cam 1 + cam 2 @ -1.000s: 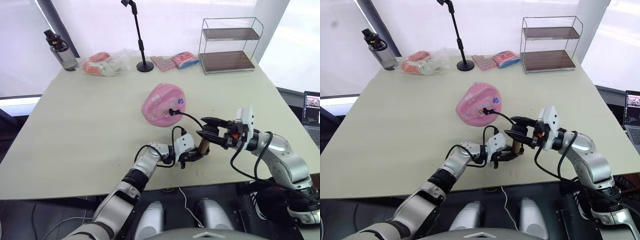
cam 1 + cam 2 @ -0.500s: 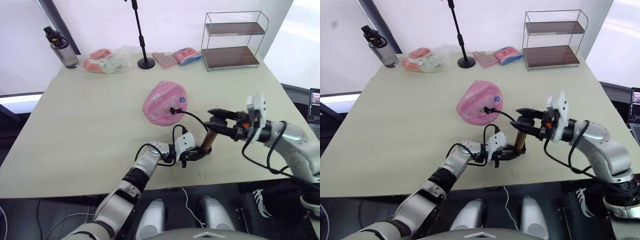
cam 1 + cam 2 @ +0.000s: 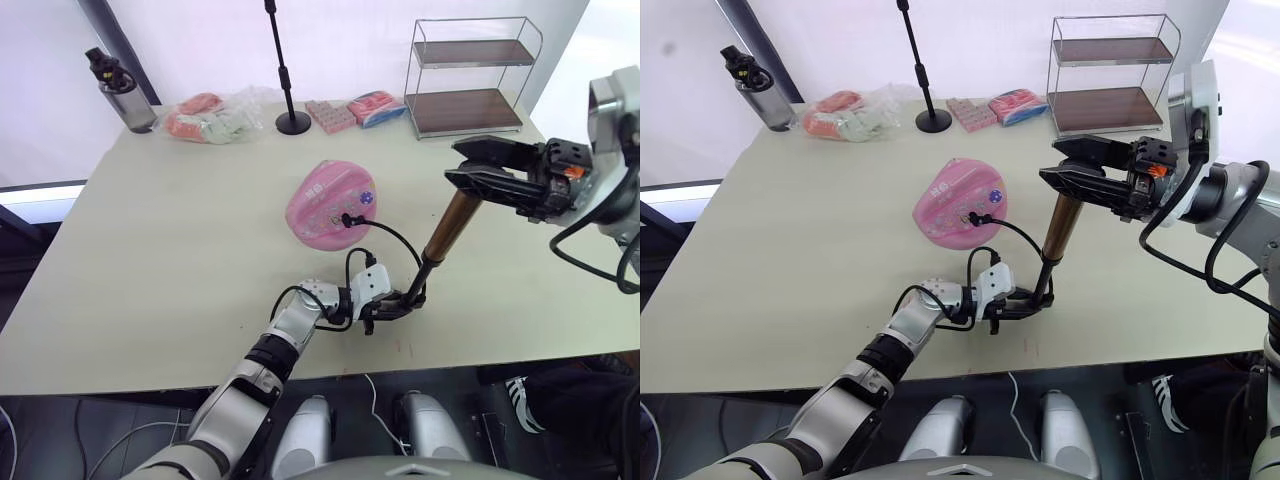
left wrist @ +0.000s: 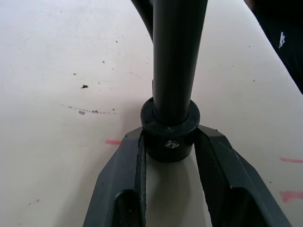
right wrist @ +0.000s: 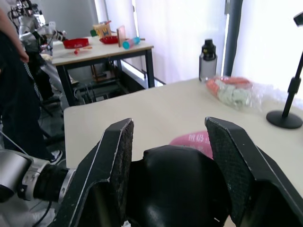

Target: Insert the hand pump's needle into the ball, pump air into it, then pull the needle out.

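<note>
Leaning up from near the table's front edge, one slim gold-bronze hand pump w/ black end caps (image 3: pixel 449 222) stands tilted, its black rod drawn out. Left gripper (image 3: pixel 400 304) is clamped round the pump's bottom cap; right gripper (image 3: pixel 478 171) grasps the rounded black end cap up top. One thin black hose (image 3: pixel 385 232) loops to the needle (image 3: pixel 345 220), stuck in the single squashed pink rubber ball w/ white lettering (image 3: pixel 328 203) mid-table. Behind: one black stand pole (image 3: pixel 285 75), one 2-tier wire shelf (image 3: pixel 474 75), one water bottle (image 3: pixel 118 90).
</note>
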Action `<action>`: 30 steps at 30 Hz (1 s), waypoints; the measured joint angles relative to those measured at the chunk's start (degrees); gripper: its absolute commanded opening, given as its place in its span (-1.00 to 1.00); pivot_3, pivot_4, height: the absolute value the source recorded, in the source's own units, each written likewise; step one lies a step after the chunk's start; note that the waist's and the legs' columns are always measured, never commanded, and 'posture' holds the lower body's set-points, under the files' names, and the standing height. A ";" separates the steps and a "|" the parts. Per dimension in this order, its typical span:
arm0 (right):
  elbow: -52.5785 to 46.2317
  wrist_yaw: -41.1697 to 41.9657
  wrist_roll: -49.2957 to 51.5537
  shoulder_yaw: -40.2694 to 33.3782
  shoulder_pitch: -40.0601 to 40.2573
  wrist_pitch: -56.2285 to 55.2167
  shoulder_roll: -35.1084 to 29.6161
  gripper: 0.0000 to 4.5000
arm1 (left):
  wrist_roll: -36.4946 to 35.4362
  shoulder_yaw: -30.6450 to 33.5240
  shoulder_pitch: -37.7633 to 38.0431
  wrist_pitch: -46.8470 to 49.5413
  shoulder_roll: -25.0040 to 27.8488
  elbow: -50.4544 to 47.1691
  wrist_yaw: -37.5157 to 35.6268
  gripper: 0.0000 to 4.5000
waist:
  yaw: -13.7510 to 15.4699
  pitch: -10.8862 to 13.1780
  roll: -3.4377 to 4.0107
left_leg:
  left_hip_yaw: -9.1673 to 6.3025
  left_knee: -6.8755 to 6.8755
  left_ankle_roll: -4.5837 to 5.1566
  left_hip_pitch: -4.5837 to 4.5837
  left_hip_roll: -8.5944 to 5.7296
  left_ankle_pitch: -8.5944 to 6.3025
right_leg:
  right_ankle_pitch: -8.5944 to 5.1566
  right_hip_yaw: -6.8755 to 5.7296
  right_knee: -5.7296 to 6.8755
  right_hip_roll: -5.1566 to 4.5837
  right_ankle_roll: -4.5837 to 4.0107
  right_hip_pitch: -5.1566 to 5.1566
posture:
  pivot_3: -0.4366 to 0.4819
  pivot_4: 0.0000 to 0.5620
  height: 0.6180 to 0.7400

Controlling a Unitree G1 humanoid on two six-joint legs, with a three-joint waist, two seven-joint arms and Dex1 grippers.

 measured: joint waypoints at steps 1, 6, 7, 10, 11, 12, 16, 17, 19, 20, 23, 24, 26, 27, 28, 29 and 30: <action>0.64 -0.81 1.05 0.00 -0.77 0.91 -0.11 -0.11 | 0.00 0.01 -0.09 -0.08 0.00 -0.07 -0.16 -0.51 | 0.00 0.01 0.02 | 0.00 0.04 0.00 -0.19 -0.01 0.00 | 0.01 0.00 0.02 0.00 -0.01 -0.16 | -0.05 -0.47 0.86; 0.78 -0.62 1.38 -0.23 -0.26 1.00 -0.20 -0.11 | -0.02 -0.02 -0.03 -0.13 -0.10 -0.09 -0.24 -0.51 | 0.03 0.01 0.02 | -0.01 0.09 0.02 -0.41 -0.03 -0.01 | 0.07 -0.01 0.01 0.00 -0.10 -0.36 | -0.05 -0.47 0.86; -0.05 0.17 0.54 -0.42 0.86 -0.10 -0.20 -0.11 | -0.02 -0.10 0.00 -0.12 -0.11 -0.08 -0.21 -0.51 | 0.04 -0.01 0.01 | -0.02 0.09 0.04 -0.39 -0.03 -0.01 | 0.04 -0.01 -0.02 0.00 -0.05 -0.33 | -0.05 -0.47 0.86; -2.06 1.48 -1.21 -0.48 3.10 -2.58 0.15 -0.11 | 0.01 -0.09 0.20 -0.14 -0.10 -0.01 -0.06 -0.51 | 0.03 -0.06 -0.01 | -0.01 0.12 0.05 -0.31 -0.03 -0.02 | 0.01 0.00 -0.01 0.00 0.00 -0.25 | -0.05 -0.47 0.86; -2.92 1.80 -2.36 0.05 4.79 -3.98 0.99 -0.11 | 0.07 -0.10 0.22 -0.13 -0.09 0.16 0.08 -0.51 | 0.03 -0.15 -0.12 | -0.01 0.12 0.05 -0.27 -0.02 -0.02 | 0.01 -0.01 0.00 0.01 0.00 -0.21 | -0.05 -0.47 0.86; -3.89 2.50 -3.90 0.87 6.99 -5.86 1.94 -0.11 | 0.16 -0.14 0.30 -0.13 -0.08 0.39 0.30 -0.51 | 0.02 -0.32 -0.27 | -0.02 0.12 0.05 -0.18 0.01 -0.02 | 0.00 -0.02 0.01 0.03 0.00 -0.12 | -0.05 -0.47 0.86; -4.98 4.14 -9.33 5.48 12.25 -9.31 2.98 -0.11 | 0.79 -0.16 0.23 -0.13 -0.07 1.18 0.95 -0.51 | -0.12 -0.50 -0.41 | 0.03 0.06 0.08 0.48 0.04 -0.06 | -0.09 0.00 0.00 0.02 -0.12 0.39 | -0.05 -0.47 0.86; -4.93 4.24 -10.36 6.51 12.99 -9.78 3.16 -0.11 | 0.94 -0.18 0.22 -0.13 -0.07 1.24 1.13 -0.51 | -0.13 -0.50 -0.41 | 0.03 0.06 0.09 0.59 0.05 -0.06 | -0.15 0.00 0.00 0.02 -0.22 0.49 | -0.05 -0.47 0.86; -4.68 4.84 -12.59 8.44 14.22 -10.50 3.58 -0.11 | 1.22 -0.17 0.22 -0.13 -0.06 1.28 1.21 -0.51 | -0.13 -0.56 -0.43 | 0.02 0.05 0.09 0.63 0.08 -0.07 | -0.15 -0.01 0.00 0.04 -0.23 0.51 | -0.05 -0.47 0.86; -4.10 5.28 -14.57 10.28 14.73 -11.37 4.06 -0.11 | 1.28 -0.20 0.24 -0.18 -0.07 1.28 1.18 -0.51 | -0.12 -0.62 -0.41 | 0.00 0.03 0.09 0.63 0.09 -0.07 | -0.15 -0.02 0.00 0.05 -0.22 0.51 | -0.05 -0.47 0.86; -3.06 5.78 -16.89 11.96 15.58 -12.53 4.99 -0.11 | 1.27 -0.22 0.29 -0.26 -0.12 1.27 1.05 -0.51 | -0.08 -0.65 -0.43 | 0.00 0.03 0.08 0.62 0.09 -0.07 | -0.04 -0.02 0.00 0.06 -0.04 0.51 | -0.05 -0.47 0.86; -1.61 6.26 -19.70 13.67 16.59 -14.71 6.11 -0.11 | 1.27 -0.23 0.42 -0.27 -0.18 1.26 1.04 -0.51 | -0.09 -0.72 -0.46 | 0.01 0.02 0.09 0.62 0.08 -0.07 | -0.03 -0.02 -0.01 0.06 -0.01 0.51 | -0.05 -0.47 0.86; -0.33 6.55 -23.04 15.90 17.86 -17.43 7.50 -0.11 | 1.27 -0.22 0.50 -0.28 -0.24 1.25 1.09 -0.51 | -0.07 -0.77 -0.47 | 0.01 0.01 0.08 0.61 0.07 -0.07 | -0.03 -0.01 -0.03 0.05 0.00 0.51 | -0.05 -0.47 0.86; 0.70 6.58 -24.86 16.94 18.42 -19.11 8.48 -0.11 | 1.28 -0.21 0.53 -0.28 -0.24 1.28 1.16 -0.51 | -0.08 -0.81 -0.49 | 0.01 0.01 0.08 0.62 0.06 -0.07 | -0.03 -0.01 -0.04 0.05 0.00 0.52 | -0.05 -0.47 0.86; 1.88 6.51 -26.39 17.83 19.03 -20.54 9.63 -0.11 | 1.27 -0.20 0.57 -0.28 -0.25 1.31 1.26 -0.51 | -0.08 -0.83 -0.51 | 0.01 0.01 0.08 0.64 0.06 -0.07 | -0.03 -0.01 -0.04 0.05 0.00 0.53 | -0.05 -0.47 0.86; 2.71 6.41 -27.32 18.42 19.42 -21.31 10.29 -0.11 | 1.27 -0.20 0.56 -0.28 -0.29 1.33 1.31 -0.51 | -0.08 -0.83 -0.52 | 0.01 0.02 0.08 0.64 0.06 -0.07 | -0.03 -0.01 -0.03 0.05 0.00 0.53 | -0.05 -0.47 0.86; 3.45 6.37 -27.93 18.93 19.67 -22.07 10.80 -0.11 | 1.31 -0.19 0.57 -0.28 -0.32 1.34 1.39 -0.51 | -0.07 -0.84 -0.50 | 0.01 0.01 0.08 0.63 0.06 -0.07 | -0.04 -0.01 -0.03 0.05 -0.02 0.53 | -0.05 -0.47 0.86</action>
